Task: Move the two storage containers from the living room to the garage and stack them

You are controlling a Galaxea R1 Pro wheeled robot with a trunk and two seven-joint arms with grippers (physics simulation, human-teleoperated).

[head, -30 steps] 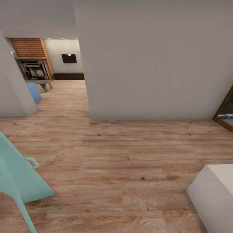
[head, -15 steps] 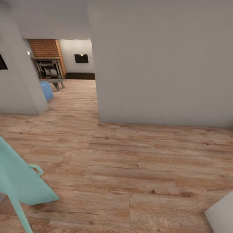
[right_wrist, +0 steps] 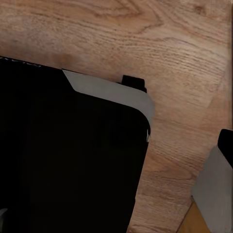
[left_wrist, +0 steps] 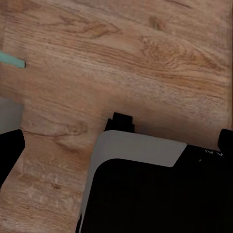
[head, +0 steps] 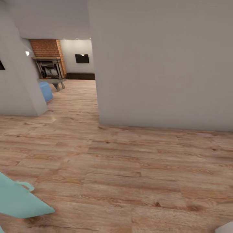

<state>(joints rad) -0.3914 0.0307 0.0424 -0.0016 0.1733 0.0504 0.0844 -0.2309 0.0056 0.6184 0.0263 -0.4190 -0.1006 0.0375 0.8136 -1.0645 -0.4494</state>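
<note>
Light wood plank floor [head: 129, 168] in front, grey wall [head: 161, 64] ahead, living room [head: 64, 69] with brick chimney [head: 47, 48] far left, teal object [head: 16, 200] near left, pincer states cannot be told.

A broad white wall block [head: 161, 64] is met straight ahead, closing off the way forward. Open wood plank floor [head: 129, 168] is left bare in front of the wall block. To the left of the wall block, a passage is left free toward the brick chimney [head: 47, 48] and fireplace [head: 48, 68]. The passage's far side is bounded by a second white wall [head: 17, 87]. A blue seat [head: 46, 90] and a low bench [head: 55, 83] stand beyond it, before the fireplace. Near left of the wall block, a teal object [head: 19, 200] intrudes.
</note>
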